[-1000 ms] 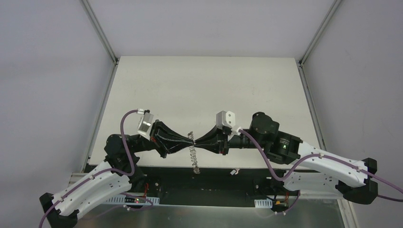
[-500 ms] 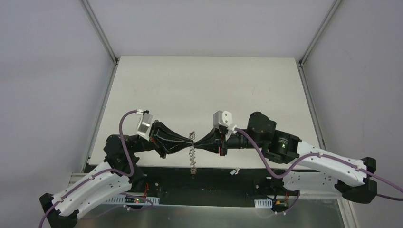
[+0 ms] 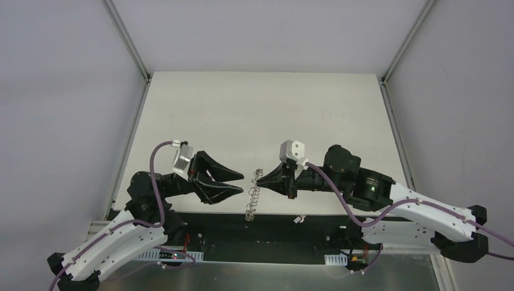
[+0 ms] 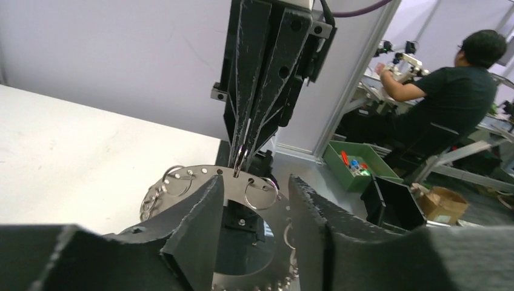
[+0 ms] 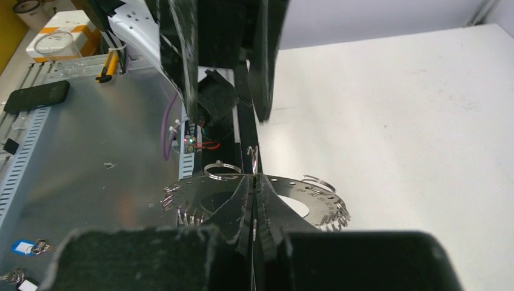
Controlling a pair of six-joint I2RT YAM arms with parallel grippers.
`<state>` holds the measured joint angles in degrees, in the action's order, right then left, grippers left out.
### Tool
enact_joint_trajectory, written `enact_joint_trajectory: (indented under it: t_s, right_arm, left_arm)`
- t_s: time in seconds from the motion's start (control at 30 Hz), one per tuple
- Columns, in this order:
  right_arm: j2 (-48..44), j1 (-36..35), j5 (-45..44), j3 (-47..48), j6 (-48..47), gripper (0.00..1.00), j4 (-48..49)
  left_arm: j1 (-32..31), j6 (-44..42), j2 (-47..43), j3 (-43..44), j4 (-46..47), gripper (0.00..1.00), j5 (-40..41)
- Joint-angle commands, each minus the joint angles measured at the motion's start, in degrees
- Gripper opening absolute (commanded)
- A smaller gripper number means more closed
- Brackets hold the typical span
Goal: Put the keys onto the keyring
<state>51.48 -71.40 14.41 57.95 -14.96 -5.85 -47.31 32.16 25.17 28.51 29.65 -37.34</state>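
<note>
Top view: bright, even, diffuse light from overhead; no hard shadows. White surface [image 3: 260, 109] nr washed out, faint grey falloff twd walls [image 3: 60, 91]. Black left end effector [image 3: 243, 183] and right end effector [image 3: 257, 180] read as flat silhouettes, little detail.

Left wrist view: own fingers [image 4: 194, 230] at btm dark, soft, out of focus. Keyring [image 4: 239, 193] throws small glints. Bkgd sharper; verticals lean at edges, wide-angle.

Right wrist view: foreground fingers [image 5: 242, 206] blurred. Surface top right v. bright, nr blown. Grey metal panel [image 5: 91, 157] at left shows dull sheen.
</note>
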Motion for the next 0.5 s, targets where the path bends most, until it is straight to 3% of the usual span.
enact_joint_trajectory:
  t_s: [0.0,0.13,0.3,0.47]
  right_arm:
    - [-4.0,-0.2,-5.7,3.0,1.4,0.0,-4.4]
    - [-7.1,-0.2,-13.1,2.4,1.7,0.0,-8.1]
    - [-9.3,-0.2,-27.3,2.5,3.7,0.0,-11.2]
    - [-10.2,-0.1,-44.9,2.8,6.1,0.0,-13.5]
  left_arm:
    - [-0.4,-3.8,-3.1,4.5,-10.6,0.46,6.8]
    - [-0.5,-3.2,-1.2,5.5,-16.3,0.54,10.0]
    - [-0.5,0.0,4.7,4.8,-16.8,0.61,10.0]
    - [-0.5,3.3,12.4,2.0,-16.0,0.83,12.9]
